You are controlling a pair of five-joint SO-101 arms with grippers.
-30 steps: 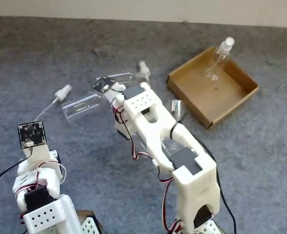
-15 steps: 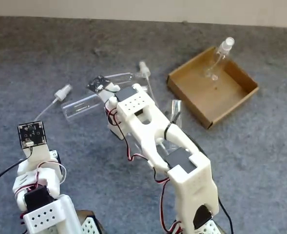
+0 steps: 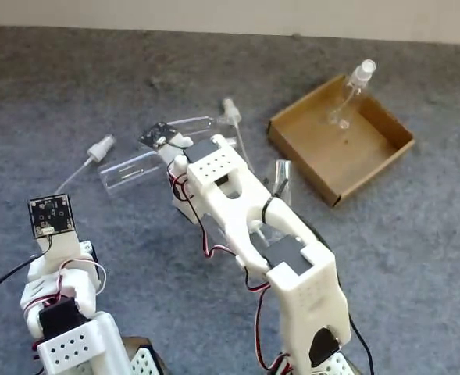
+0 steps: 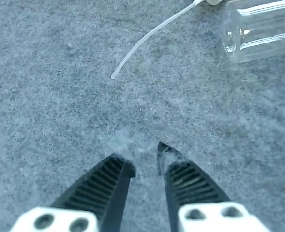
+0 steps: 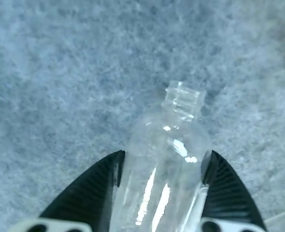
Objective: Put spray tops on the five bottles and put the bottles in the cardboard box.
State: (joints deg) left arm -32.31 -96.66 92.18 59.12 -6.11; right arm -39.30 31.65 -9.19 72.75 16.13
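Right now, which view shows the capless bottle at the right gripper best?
Right wrist view: the capless bottle sits close up, threaded neck open, the right gripper open around its sides. High view has the capless bottle lying on the carpet, neck end behind the arm. Left wrist view catches another bottle's base end.

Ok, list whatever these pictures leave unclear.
Upright bottle: high view, base hidden behind the right arm.
Uncapped bottle: right wrist view, base cut off by the frame edge.
Spray top's tube: left wrist view, head mostly cut off by the edge.
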